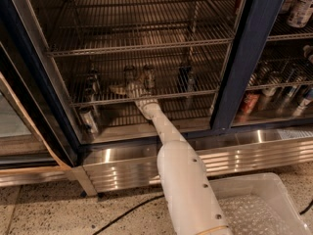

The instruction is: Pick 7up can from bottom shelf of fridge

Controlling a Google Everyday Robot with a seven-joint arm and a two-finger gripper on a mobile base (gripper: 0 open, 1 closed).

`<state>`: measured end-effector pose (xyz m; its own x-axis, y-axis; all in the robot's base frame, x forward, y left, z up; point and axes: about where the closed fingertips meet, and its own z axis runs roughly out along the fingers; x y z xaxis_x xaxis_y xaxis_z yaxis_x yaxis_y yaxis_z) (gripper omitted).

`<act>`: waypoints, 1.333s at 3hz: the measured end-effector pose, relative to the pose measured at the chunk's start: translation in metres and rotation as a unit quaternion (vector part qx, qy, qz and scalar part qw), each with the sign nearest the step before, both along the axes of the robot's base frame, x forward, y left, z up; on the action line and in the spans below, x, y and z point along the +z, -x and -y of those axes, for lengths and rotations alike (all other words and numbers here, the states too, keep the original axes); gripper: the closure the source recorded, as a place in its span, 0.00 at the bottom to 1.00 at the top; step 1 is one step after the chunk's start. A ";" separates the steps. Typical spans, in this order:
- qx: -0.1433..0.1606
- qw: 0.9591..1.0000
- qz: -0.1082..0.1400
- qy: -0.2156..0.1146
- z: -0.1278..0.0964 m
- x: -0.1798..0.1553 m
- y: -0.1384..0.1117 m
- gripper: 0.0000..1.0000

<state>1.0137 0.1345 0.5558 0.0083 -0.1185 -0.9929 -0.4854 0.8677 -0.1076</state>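
Observation:
The fridge (244, 58) stands open, with dark navy frames and wire racks. On the bottom shelf (195, 93) several cans stand in a row. The 7up can (129, 73) has a silver top and a dull grey body and stands left of middle. My gripper (125, 88) reaches under the wire rack's front rail at the end of the white arm (183, 180). It sits right in front of the 7up can's lower part and hides it. A brownish can (148, 77) stands just right of the gripper.
A dark can (93, 81) stands at the shelf's left and another dark can (185, 77) at its right. A can (88, 119) sits at the shelf's front left. The right compartment holds several cans (250, 103). A white bin (274, 195) stands on the floor; a black cable (127, 213) lies beside it.

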 end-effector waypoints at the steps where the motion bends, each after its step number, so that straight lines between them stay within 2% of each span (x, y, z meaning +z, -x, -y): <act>1: -0.003 1.000 0.000 -0.001 0.002 -0.001 0.000 0.04; 3: 0.000 1.000 0.002 -0.013 0.004 -0.004 0.004 0.11; 4: 0.000 1.000 0.002 -0.013 0.004 -0.004 0.004 0.09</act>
<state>1.0092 0.1300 0.5519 0.0118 -0.0935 -0.9956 -0.4857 0.8698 -0.0874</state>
